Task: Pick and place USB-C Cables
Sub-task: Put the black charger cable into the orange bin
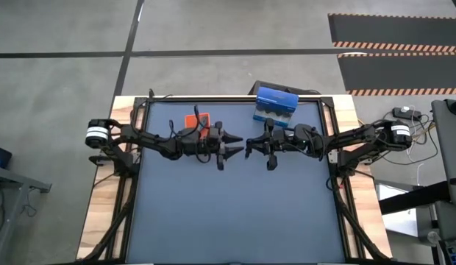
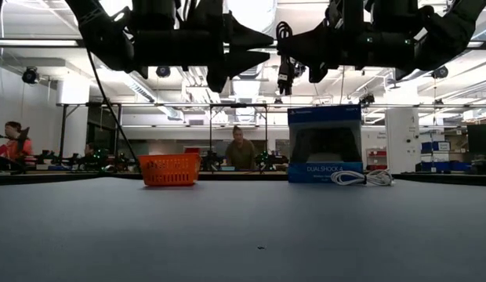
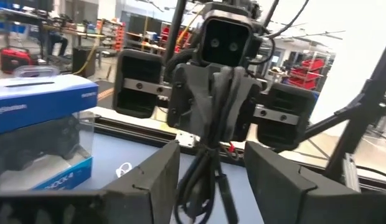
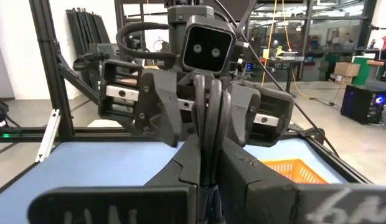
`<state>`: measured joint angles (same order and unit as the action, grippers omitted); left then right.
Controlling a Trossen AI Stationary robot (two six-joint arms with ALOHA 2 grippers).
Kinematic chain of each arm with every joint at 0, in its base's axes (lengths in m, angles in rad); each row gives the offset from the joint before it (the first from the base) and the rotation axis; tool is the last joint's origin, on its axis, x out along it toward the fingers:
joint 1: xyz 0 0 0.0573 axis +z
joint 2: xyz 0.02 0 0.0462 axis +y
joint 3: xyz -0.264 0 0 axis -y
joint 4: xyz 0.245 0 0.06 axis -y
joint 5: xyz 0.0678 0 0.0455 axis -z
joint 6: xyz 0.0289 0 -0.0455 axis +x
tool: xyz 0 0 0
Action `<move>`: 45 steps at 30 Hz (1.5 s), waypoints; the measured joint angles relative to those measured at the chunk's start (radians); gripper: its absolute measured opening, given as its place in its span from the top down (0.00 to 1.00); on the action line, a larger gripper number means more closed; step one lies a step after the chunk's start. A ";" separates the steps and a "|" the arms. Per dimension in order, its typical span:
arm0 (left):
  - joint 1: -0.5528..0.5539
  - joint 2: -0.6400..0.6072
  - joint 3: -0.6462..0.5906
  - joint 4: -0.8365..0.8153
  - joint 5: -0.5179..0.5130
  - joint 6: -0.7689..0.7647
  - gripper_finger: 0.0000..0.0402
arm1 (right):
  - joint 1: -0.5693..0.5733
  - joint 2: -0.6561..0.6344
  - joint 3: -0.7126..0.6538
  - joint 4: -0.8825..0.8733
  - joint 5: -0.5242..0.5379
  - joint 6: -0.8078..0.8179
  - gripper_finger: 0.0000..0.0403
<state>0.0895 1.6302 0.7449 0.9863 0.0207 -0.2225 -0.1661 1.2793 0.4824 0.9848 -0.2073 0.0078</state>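
Note:
A black USB-C cable (image 2: 286,74), folded into a bundle, hangs high above the table's middle in my shut right gripper (image 2: 284,51). My left gripper (image 2: 262,48) faces it from the table's left. It is open, and its fingertips stop just short of the cable (image 3: 202,180) without touching it. A white cable (image 2: 360,178) lies coiled on the table beside the blue box (image 2: 325,145). An orange basket (image 2: 170,168) stands on the table at the far left. Teal-green and red cables are out of view. My right gripper pinches the black cable's bundled strands about mid-length (image 3: 208,106) between its two fingers. The fingers reach in level from the table's right and lie across the cable. The bundle stands upright, with a loop above the fingers (image 4: 208,106) and strands hanging below (image 3: 199,199), clear of the table.
The blue box (image 1: 276,103) sits at the table's far edge, right of centre, and the orange basket (image 1: 198,120) is close behind my left arm. The dark mat (image 1: 235,213) stretches toward the near edge. People are in the room beyond the table.

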 joint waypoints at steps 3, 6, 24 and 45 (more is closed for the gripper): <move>0.000 0.000 0.004 0.001 -0.004 0.000 0.58 | 0.000 0.000 0.001 0.000 0.000 0.000 0.95; -0.001 0.007 0.003 0.004 -0.003 -0.005 0.58 | 0.000 0.000 0.001 0.000 0.000 0.000 0.95; -0.013 0.230 0.124 0.141 0.032 0.000 0.59 | 0.000 0.000 0.001 -0.010 -0.004 -0.004 0.95; -0.013 0.231 0.121 0.125 0.038 0.017 0.86 | -0.005 -0.006 0.001 -0.018 0.017 0.008 0.68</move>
<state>0.0765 1.8610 0.8662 1.1110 0.0586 -0.2050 -0.1711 1.2730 0.4835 0.9666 -0.1902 0.0161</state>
